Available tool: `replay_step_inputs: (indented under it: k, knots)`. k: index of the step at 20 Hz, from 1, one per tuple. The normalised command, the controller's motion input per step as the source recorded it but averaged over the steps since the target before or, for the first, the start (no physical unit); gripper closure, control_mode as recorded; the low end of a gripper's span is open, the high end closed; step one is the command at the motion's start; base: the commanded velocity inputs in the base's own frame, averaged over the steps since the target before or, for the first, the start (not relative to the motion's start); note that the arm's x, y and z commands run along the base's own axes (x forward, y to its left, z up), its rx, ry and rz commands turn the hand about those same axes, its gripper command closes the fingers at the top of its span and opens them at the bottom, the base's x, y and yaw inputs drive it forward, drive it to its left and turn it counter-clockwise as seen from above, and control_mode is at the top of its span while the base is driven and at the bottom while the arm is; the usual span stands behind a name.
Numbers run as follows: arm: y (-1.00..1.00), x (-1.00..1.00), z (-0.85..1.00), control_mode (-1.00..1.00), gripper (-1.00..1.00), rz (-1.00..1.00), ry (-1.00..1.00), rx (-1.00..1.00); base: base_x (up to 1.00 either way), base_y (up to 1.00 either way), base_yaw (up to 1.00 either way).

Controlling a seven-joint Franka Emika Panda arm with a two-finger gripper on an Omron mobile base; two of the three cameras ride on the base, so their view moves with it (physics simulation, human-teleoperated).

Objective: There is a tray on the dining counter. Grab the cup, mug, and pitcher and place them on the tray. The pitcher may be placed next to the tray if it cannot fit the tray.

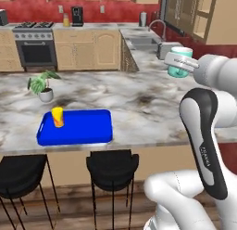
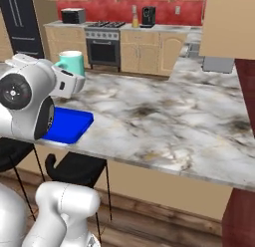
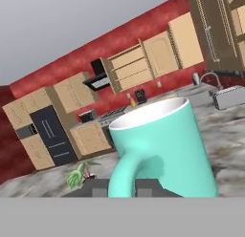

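So the long grey-white marble dining counter with brown veining (image 1: 139, 104) runs right across the room, with two black bar stools (image 1: 112, 166) tucked under its near edge. On it, toward the left end, sits the flat bright blue rectangular tray with rounded corners (image 1: 85, 129), near the counter's front edge. The white arm with dark joints (image 1: 206, 131) rises on the right side and reaches out over the counter, well apart from the tray. A small potted green plant in a white pot (image 1: 43, 86) stands on the marble just behind the tray's left end. Then there's the small teal mug with a side handle and pale inside (image 1: 180, 62), up in the air above the counter's right part, upright, its handle pinched in the two-finger gripper (image 3: 122, 188); from the hand camera the dark fingertips (image 3: 148, 187) sit tight on either side of the handle, so the jaws are narrow and clamped on it. Smallest thing is the little yellow handleless tumbler with red-orange swirls (image 1: 58, 117), standing upright on the tray near its back left corner.
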Motion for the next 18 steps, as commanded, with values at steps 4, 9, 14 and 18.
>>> replay_step_inputs:
  k: [4,9,14,18]
  knots:
    - [0.0,0.0,0.0,1.0,1.0,0.0,0.0,0.0,0.23,0.51,-0.07]
    - [0.0,0.0,0.0,1.0,1.0,0.0,0.0,0.0,0.13,0.83,-0.12]
    - [0.0,0.0,0.0,1.0,1.0,0.0,0.0,0.0,0.44,0.38,-0.13]
    - [0.0,0.0,0.0,1.0,1.0,0.0,0.0,0.0,0.56,0.0,-0.03]
